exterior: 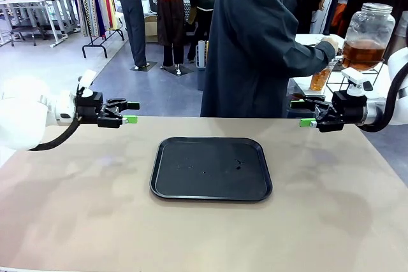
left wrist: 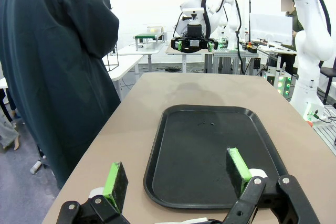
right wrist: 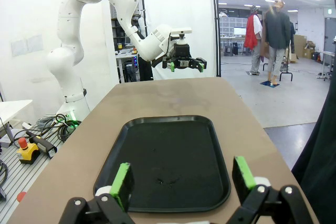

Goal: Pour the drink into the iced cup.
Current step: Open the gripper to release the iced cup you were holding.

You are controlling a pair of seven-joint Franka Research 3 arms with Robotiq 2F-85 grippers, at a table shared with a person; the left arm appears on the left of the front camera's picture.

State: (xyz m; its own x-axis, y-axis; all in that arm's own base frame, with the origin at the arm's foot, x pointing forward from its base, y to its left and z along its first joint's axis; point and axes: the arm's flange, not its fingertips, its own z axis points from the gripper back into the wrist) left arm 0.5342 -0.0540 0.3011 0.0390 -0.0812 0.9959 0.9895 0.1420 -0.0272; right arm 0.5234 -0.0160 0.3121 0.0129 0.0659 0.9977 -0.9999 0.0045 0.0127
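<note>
Both claws, left (exterior: 129, 112) and right (exterior: 301, 112), are held released above the bench (exterior: 76, 208). The drink sits in the glass jar (exterior: 367, 36) behind the person, where a cup (exterior: 320, 78) is being filled. The tray (exterior: 211, 168) should be kept unobstructed until that cup arrives.

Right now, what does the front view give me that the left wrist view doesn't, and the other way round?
Front view alone: the glass jar of amber drink behind the table, and the person's hand holding a cup at it. Left wrist view alone: the left gripper close up, its fingers spread open above the table. Both share: the black tray with nothing but specks on it, the person's dark coat, and the right gripper, open.
</note>
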